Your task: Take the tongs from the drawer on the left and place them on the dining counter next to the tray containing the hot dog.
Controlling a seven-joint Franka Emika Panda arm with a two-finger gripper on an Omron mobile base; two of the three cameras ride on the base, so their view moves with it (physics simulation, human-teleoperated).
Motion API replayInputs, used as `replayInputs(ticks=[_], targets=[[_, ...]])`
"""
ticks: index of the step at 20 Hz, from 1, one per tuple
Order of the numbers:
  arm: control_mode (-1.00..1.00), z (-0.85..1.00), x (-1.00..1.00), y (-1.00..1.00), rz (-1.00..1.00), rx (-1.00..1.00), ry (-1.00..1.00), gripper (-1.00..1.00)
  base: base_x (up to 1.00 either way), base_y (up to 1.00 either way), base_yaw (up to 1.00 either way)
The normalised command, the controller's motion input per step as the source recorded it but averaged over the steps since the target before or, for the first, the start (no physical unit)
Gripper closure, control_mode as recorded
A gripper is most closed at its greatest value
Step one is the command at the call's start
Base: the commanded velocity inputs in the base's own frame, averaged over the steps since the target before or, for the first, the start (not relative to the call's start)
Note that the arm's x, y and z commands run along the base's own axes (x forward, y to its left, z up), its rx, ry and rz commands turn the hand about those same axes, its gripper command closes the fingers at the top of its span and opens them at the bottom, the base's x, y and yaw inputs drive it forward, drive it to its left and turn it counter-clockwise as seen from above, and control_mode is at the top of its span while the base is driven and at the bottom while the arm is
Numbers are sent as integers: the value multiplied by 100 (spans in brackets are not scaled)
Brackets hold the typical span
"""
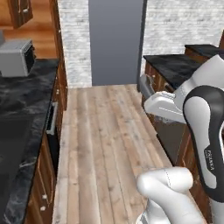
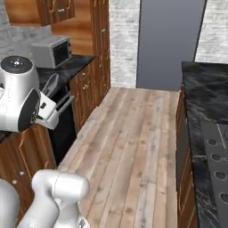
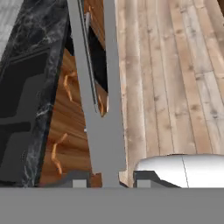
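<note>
hand view: jaws clamped on tongs [image 3: 105, 131], held above wood floor [image 3: 175, 78].

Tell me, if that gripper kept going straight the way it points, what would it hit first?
Probably the wooden floor. The gripper, shut on the tongs, aims down past the black counter's edge, though depth is hard to judge.

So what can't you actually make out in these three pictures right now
- Slim grey metal tongs: hand view, arm tips cut off by the top edge.
- Gripper: hand view, fingertips sunk behind the bottom band.
- Black marble dining counter: right base view, cut off at the right edge, so any tray is unseen.
</note>
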Motion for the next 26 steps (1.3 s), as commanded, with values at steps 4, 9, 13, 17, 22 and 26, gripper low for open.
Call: replayInputs(ticks=[4,9,13,17,22,26], targets=[[100,0,0,0,0,0,0,100,26,13,-90],[100,0,0,0,0,0,0,100,7,28,-98],[100,0,0,0,0,0,0,100,0,0,-99],[100,0,0,0,0,0,0,100,0,0,-96],[100,0,0,0,0,0,0,100,4,2,-89],[100,0,0,0,0,0,0,100,8,7,-63]])
